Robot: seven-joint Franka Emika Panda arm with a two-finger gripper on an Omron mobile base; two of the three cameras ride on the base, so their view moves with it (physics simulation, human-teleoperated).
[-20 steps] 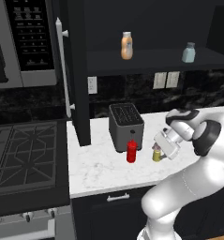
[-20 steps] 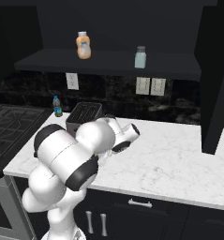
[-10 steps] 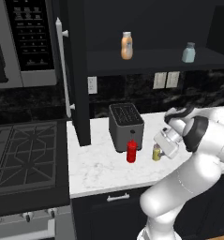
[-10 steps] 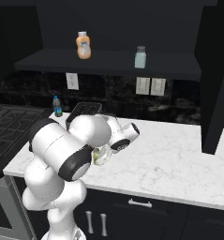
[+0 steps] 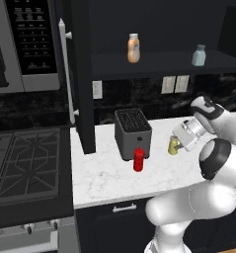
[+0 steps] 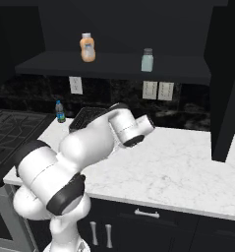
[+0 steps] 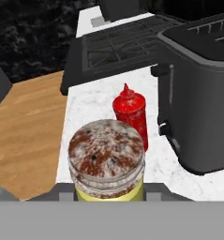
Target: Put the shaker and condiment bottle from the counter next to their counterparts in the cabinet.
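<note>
Above the desk (image 5: 109, 178), the shaker (image 5: 174, 145) is held up just right of the toaster (image 5: 133, 133), with the claw (image 5: 184, 137) closed around it. From the hand view the shaker's cap (image 7: 107, 158) is taking up the near middle, and the claw is gripping the shaker. The red bottle (image 5: 138, 159) is standing just in front of the toaster, near the shaker but apart. Up in the cabinet (image 5: 154, 64), the orange bottle (image 5: 134, 48) and the pale blue shaker (image 5: 199, 55) are sitting well apart on the shelf.
</note>
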